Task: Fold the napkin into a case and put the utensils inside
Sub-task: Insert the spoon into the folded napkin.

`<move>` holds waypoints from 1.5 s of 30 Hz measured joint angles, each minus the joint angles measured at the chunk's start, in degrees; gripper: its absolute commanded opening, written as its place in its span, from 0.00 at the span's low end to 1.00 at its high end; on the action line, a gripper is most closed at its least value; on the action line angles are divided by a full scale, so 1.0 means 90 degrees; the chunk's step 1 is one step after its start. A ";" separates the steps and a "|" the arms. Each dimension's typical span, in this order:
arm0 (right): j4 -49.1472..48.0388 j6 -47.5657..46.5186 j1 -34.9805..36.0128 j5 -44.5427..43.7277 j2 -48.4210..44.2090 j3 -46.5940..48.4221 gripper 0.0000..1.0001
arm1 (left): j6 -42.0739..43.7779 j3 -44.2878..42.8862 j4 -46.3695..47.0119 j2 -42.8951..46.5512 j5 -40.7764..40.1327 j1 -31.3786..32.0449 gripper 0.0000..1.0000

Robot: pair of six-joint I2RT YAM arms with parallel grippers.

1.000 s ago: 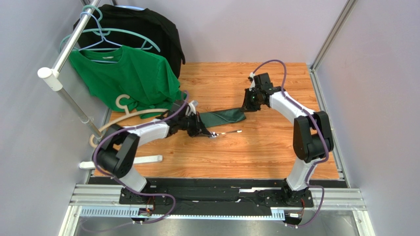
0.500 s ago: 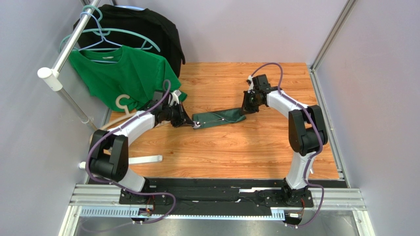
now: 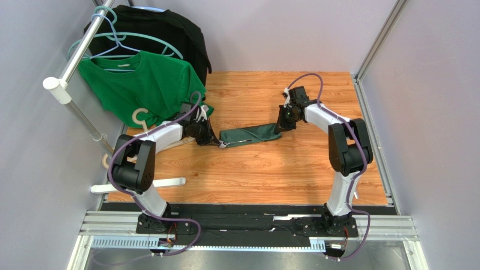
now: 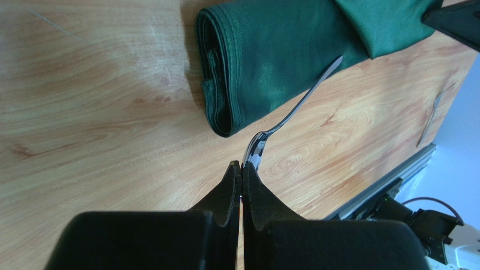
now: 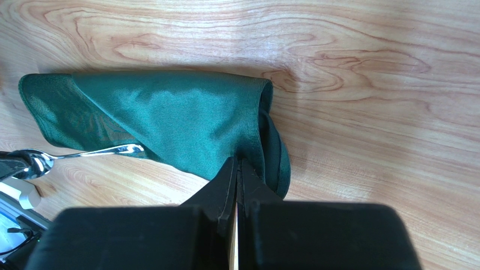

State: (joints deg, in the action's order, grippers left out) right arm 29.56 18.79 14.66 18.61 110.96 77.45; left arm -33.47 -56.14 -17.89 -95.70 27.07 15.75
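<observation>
The dark green napkin (image 3: 250, 135) lies mid-table, folded into a narrow layered strip, the case. In the left wrist view its rolled left end (image 4: 225, 73) shows its layers. My left gripper (image 4: 241, 164) is shut on the broad end of a metal utensil (image 4: 293, 109). The utensil's thin end reaches over the case, near its diagonal fold. It also shows in the right wrist view (image 5: 90, 152). My right gripper (image 5: 237, 162) is shut on the cloth edge at the case's right end (image 5: 265, 129). In the top view, the left gripper (image 3: 218, 143) and right gripper (image 3: 280, 126) sit at opposite ends.
A brighter green T-shirt (image 3: 141, 90) and a black garment (image 3: 163, 34) hang on a rack pole (image 3: 79, 50) at the back left. A wooden hanger (image 3: 143, 126) lies behind my left arm. A white bar (image 3: 141, 184) lies front left.
My left gripper carried the utensil left and back, from in front of the case to its left end. The utensil now points toward the fold. The right gripper has come down a little.
</observation>
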 measured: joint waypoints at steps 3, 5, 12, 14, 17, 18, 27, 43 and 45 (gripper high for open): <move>-0.0010 0.0000 -0.0024 0.0017 0.0066 0.0000 0.00 | 0.0022 -0.0189 -0.0083 -0.0068 -0.0117 -0.0015 0.00; -0.0007 0.0000 -0.0029 0.0032 0.0090 0.0000 0.00 | 0.0022 -0.0335 -0.0041 -0.0126 -0.0194 -0.0044 0.00; -0.0017 0.0000 -0.0053 0.0063 0.0126 0.0000 0.00 | 0.0029 -0.0692 -0.0039 -0.0461 -0.0272 -0.0102 0.00; -0.0019 0.0000 -0.0053 0.0066 0.0148 0.0000 0.00 | 0.0024 -0.0702 -0.0019 -0.0546 -0.0243 -0.0104 0.00; -0.0024 0.0000 -0.0056 0.0068 0.0155 0.0000 0.00 | -0.0012 -0.0702 0.0087 -0.0680 -0.0124 -0.0107 0.00; -0.0027 0.0000 -0.0056 0.0070 0.0160 0.0000 0.00 | -0.0044 -0.0702 0.0153 -0.0726 -0.0051 -0.0112 0.00; -0.0034 0.0000 -0.0056 0.0112 0.0277 0.0027 0.00 | -0.0243 -0.0750 0.0639 -0.0971 0.0330 -0.0109 0.00; -0.0022 -0.0005 -0.0056 0.0117 0.0389 0.0129 0.00 | -0.0362 -0.1766 0.0670 -0.1902 0.0493 0.0325 0.00; -0.0017 -0.0010 -0.0056 0.0117 0.0401 0.0153 0.00 | -0.0364 -0.1974 0.0641 -0.2050 0.0493 0.0415 0.00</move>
State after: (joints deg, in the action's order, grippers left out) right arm 29.41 18.70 14.15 19.66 114.56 78.83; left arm -36.75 -73.91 -12.12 -114.15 31.51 19.49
